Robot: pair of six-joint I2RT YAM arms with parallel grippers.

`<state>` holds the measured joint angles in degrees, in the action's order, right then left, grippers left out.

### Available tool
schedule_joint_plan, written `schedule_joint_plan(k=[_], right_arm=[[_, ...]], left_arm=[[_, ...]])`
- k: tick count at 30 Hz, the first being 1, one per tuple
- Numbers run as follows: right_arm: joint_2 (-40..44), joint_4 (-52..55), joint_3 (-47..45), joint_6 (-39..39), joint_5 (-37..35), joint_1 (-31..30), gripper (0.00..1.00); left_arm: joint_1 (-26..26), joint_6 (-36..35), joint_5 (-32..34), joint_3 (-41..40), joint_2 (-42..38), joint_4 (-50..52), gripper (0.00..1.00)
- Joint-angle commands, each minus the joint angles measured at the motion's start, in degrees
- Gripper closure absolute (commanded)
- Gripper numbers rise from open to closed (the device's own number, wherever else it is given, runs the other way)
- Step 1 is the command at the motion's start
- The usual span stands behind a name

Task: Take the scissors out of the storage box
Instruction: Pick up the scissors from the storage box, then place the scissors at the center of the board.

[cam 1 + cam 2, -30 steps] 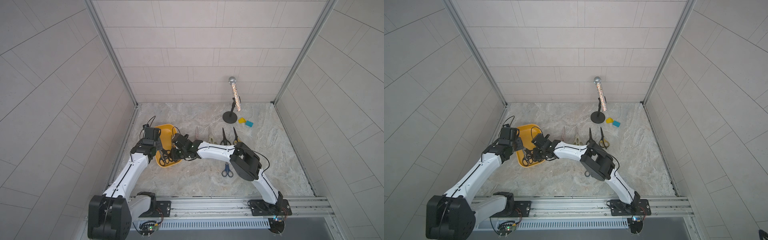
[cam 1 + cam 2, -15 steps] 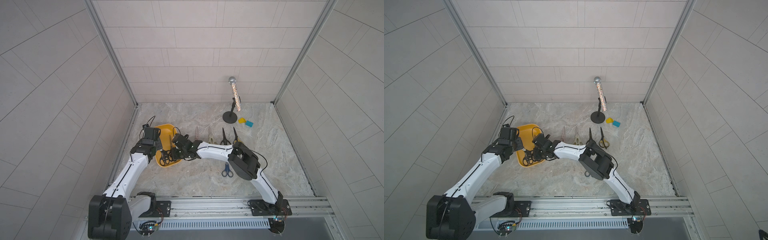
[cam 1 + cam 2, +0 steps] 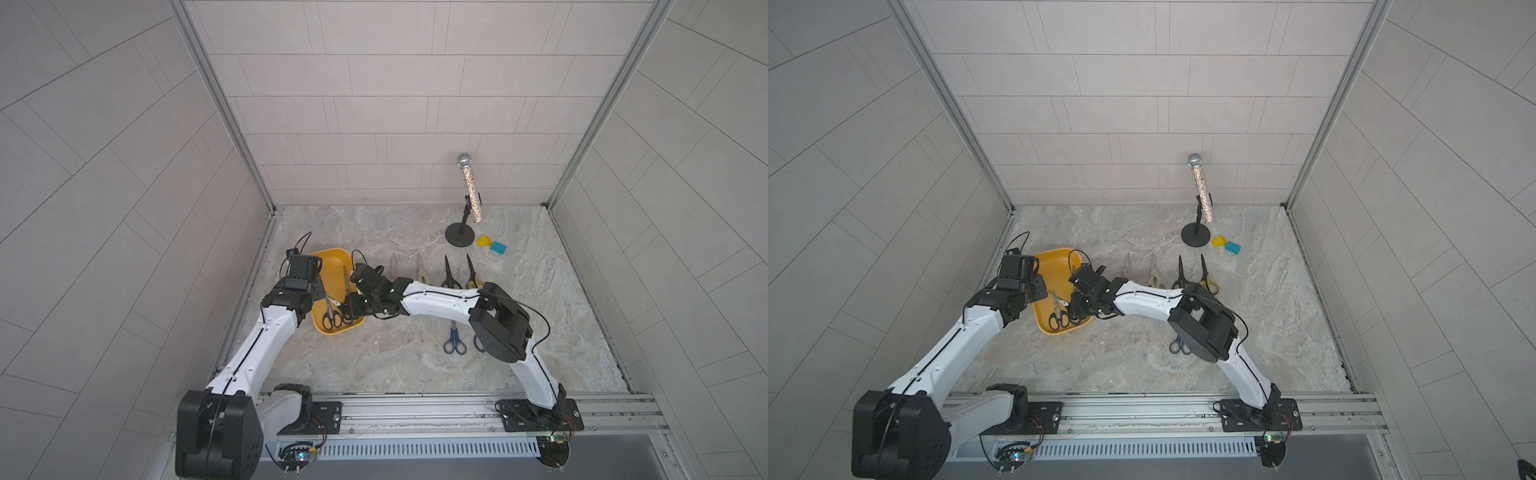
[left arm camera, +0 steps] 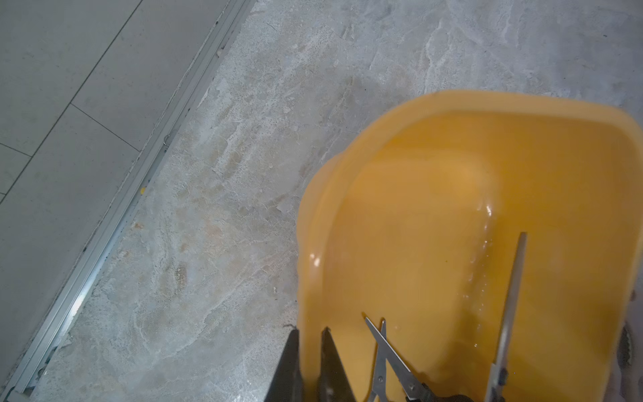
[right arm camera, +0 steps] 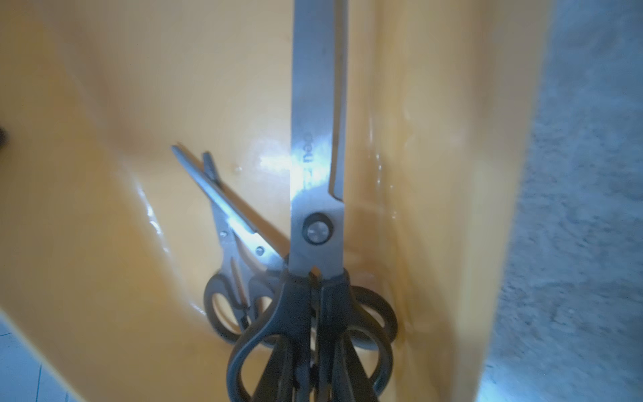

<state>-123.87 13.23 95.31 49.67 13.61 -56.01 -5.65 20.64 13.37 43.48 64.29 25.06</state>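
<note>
- Yellow plastic storage box [image 3: 331, 261] is sitting on the counter [image 3: 374, 365], and the left hand [image 4: 309, 334] is clamping the box wall nearest its own arm, one finger inside and one outside, steadying it
- Right hand [image 5: 311, 362] is reaching into the box and pinching the handles of the large black-handled scissors [image 5: 316, 139], whose blades are running along the opposite wall
- Smaller black-handled pairs [image 5: 240, 243] are lying crossed on the box floor, partly under those handles
- Pink shears [image 3: 392, 266] and blue-handled scissors [image 3: 454, 338] are already lying outside the box
- Step, as I am judging it: grasp made, lift-out pending; next move is calling for a straight rise clear of the rim without hooking the smaller loops
</note>
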Motion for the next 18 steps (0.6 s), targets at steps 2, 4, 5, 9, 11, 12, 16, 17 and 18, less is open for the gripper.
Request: schedule_joint_plan(k=[2,4,5,9,11,12,16,17,18], right_arm=[[5.8,0.0,0.0,-1.8,-0.4,0.1,0.95],[7.1,0.0,-0.4,-2.0,-0.3,0.1,0.95],[7.8,0.0,-0.6,-2.0,-0.3,0.1,0.96],[11.7,3.2,-2.6,-2.7,-0.8,0.4,0.96],[14.0,6.7,-4.0,-3.4,-1.9,0.7,0.96],[15.4,8.6,-5.0,-3.6,-2.4,0.9,0.96],[20.2,16.6,-9.4,-5.1,-5.1,0.9,0.96],[21.1,18.6,-10.4,-5.3,-5.5,0.9,0.96],[22.2,20.6,-12.0,-5.5,-5.9,0.9,0.96]], left_arm=[[0.1,-0.2,0.9,0.8,-0.1,-0.3,1.00],[0.1,-0.2,1.0,0.8,-0.2,-0.3,1.00],[0.1,-0.2,1.0,0.8,-0.2,-0.3,1.00],[0.1,-0.2,1.0,0.9,-0.2,-0.4,1.00],[0.2,-0.2,0.9,0.9,-0.2,-0.5,1.00],[0.1,-0.2,0.8,0.9,-0.2,-0.6,1.00],[0.1,-0.1,0.6,0.9,0.1,-1.2,1.00],[0.1,-0.1,0.7,1.0,0.1,-1.2,1.00],[0.1,-0.1,0.7,1.0,0.1,-1.1,1.00]])
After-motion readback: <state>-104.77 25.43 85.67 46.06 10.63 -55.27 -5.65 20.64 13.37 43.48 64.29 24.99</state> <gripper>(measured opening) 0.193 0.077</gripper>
